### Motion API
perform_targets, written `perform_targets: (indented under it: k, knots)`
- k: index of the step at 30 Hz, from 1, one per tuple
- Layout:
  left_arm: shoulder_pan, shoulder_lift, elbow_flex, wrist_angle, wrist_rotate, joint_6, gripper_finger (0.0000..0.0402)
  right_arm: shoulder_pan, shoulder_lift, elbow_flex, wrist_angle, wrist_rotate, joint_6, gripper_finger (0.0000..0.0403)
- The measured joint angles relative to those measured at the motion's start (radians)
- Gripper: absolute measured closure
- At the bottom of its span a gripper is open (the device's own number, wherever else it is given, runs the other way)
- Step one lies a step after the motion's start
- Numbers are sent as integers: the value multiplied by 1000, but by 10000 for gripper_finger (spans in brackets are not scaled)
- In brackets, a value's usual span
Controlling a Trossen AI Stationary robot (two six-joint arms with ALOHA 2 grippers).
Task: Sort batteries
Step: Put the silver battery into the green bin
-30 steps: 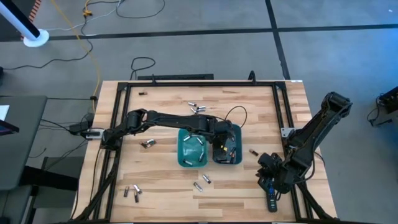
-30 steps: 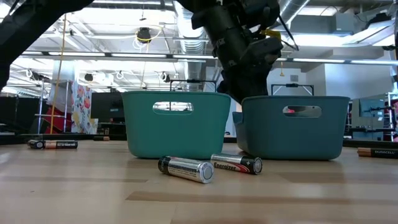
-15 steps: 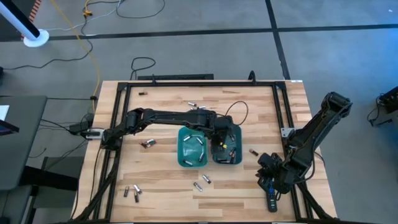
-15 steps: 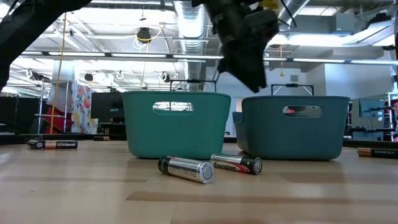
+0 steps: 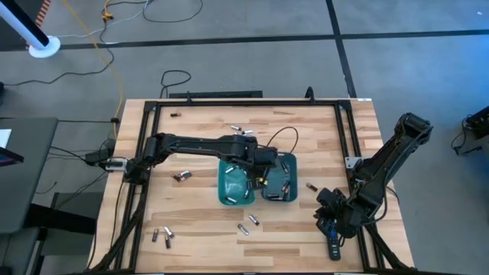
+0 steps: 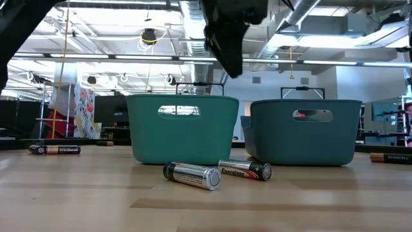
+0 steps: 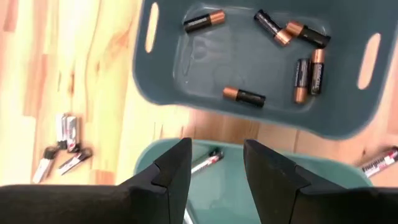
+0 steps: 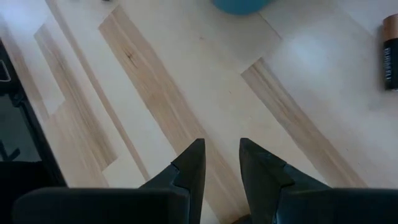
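Two teal bins stand side by side mid-table. The right bin [image 5: 280, 180] [image 7: 261, 68] holds several dark batteries with copper ends [image 7: 244, 96]. The left bin [image 5: 235, 184] [image 7: 211, 180] holds silvery batteries [image 7: 205, 160]. My left gripper [image 5: 257, 166] [image 7: 216, 163] hangs open and empty above the two bins' adjoining walls, high over the rims in the low view [image 6: 225, 35]. My right gripper [image 5: 327, 214] [image 8: 217, 160] waits open over bare wood at the near right. Loose batteries lie flat on the table [image 6: 192, 174] [image 6: 244, 170].
More loose batteries lie at the far middle [image 5: 241, 131], left of the bins [image 5: 181, 176], near left [image 5: 160, 235], near middle [image 5: 248, 223] and right of the bins [image 5: 311, 186] [image 8: 390, 53]. A black remote [image 5: 334, 246] lies by my right gripper. A black frame [image 5: 145, 114] borders the table.
My left gripper has risen out of the right bin and drifted toward the table's left, tipping more steeply downward; it now hangs above the gap between the bins with its fingers still apart and empty.
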Motion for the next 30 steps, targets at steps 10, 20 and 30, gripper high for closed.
perform_targets:
  k: [10,20,30]
  knots:
    - [-50,-28,-71,-43,-38,-26,263,0,0,0,-2,0,24,287]
    - [-122,-382,-663,273,-43,-296,263,0,0,0,14,0,34,287]
    - [-293,-817,-1092,284,-206,-771,263,-42,0,0,13,0,50,287]
